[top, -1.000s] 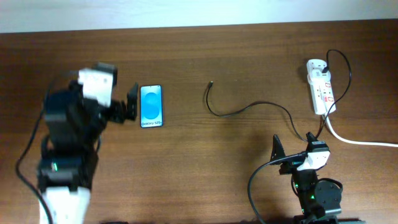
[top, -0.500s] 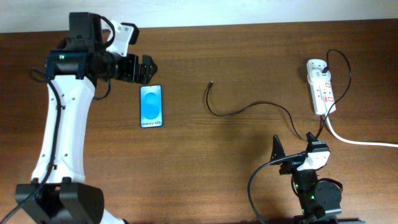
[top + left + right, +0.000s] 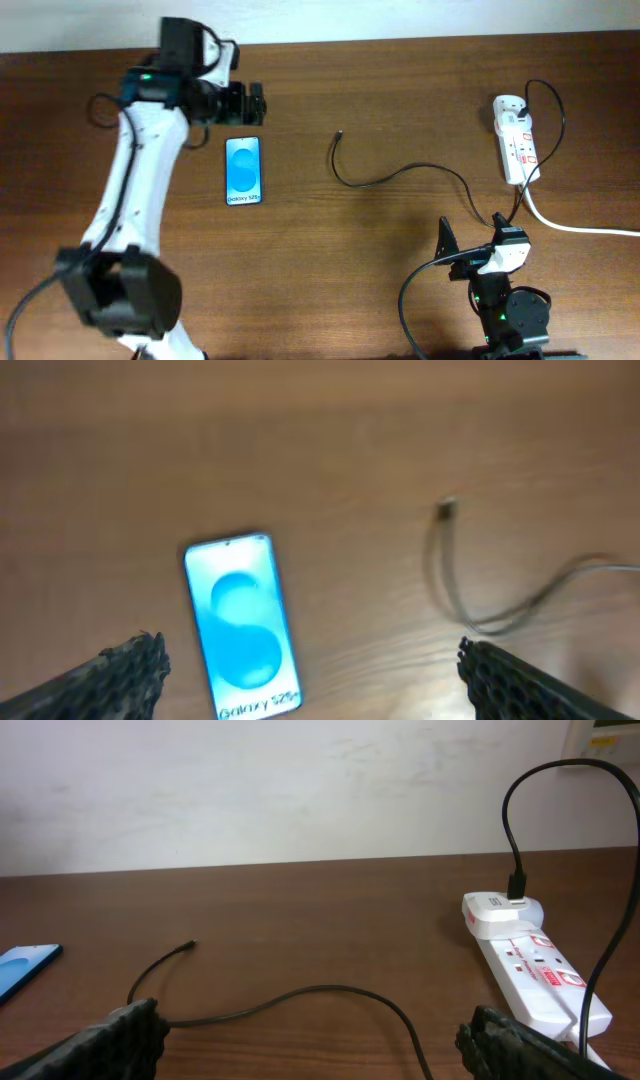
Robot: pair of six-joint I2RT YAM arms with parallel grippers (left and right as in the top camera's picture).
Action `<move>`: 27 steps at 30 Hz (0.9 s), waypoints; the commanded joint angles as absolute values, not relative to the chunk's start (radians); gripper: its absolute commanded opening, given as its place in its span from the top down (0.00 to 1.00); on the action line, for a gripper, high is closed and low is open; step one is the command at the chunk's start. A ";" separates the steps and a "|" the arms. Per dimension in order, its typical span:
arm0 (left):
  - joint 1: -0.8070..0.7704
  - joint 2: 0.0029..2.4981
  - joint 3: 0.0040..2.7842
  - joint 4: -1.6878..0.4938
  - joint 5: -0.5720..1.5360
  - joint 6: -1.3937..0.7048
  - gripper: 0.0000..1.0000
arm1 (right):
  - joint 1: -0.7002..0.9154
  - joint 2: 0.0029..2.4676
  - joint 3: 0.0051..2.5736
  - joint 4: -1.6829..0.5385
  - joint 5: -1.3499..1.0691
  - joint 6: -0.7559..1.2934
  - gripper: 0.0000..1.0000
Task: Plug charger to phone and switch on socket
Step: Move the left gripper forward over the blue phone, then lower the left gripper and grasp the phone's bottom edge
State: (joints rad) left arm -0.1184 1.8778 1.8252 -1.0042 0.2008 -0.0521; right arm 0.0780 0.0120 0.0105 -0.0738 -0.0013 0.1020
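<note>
The phone [image 3: 244, 171], blue screen up, lies on the wooden table left of centre. It also shows in the left wrist view [image 3: 240, 625]. The charger, a thin black cable [image 3: 400, 172], curves across the middle, and its free connector [image 3: 340, 133] lies about a hand's width right of the phone. The socket [image 3: 517, 140], a white power strip, sits at the far right with a black plug in it. My left gripper [image 3: 245, 103] is open and empty, hovering just beyond the phone's far end [image 3: 318, 692]. My right gripper [image 3: 468, 240] is open and empty, low near the front, with the cable [image 3: 300, 995] between its fingers' span [image 3: 315, 1050].
A thick white cord [image 3: 570, 225] runs from the power strip [image 3: 525, 965] off the right edge. A pale wall [image 3: 300, 790] stands behind the table's far edge. The phone's corner [image 3: 25, 970] shows at the left of the right wrist view.
My left arm has swung from the phone's left side up and to the right, and its gripper now sits beyond the phone's far end. The right arm, phone and cable have not moved.
</note>
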 commanded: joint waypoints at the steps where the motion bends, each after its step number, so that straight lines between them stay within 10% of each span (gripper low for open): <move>1: -0.144 1.973 1.832 -1.027 0.021 -0.195 0.01 | 0.070 0.004 0.006 -0.078 -0.010 0.105 0.02; 27: -0.173 2.307 1.832 -1.093 -0.050 -0.226 0.01 | 0.070 0.004 0.006 -0.078 -0.010 0.105 0.02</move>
State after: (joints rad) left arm -0.1726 2.2543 1.8252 -1.0893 -0.0273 -0.2684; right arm 0.0780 0.0120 0.0109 -0.0738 -0.0013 0.1017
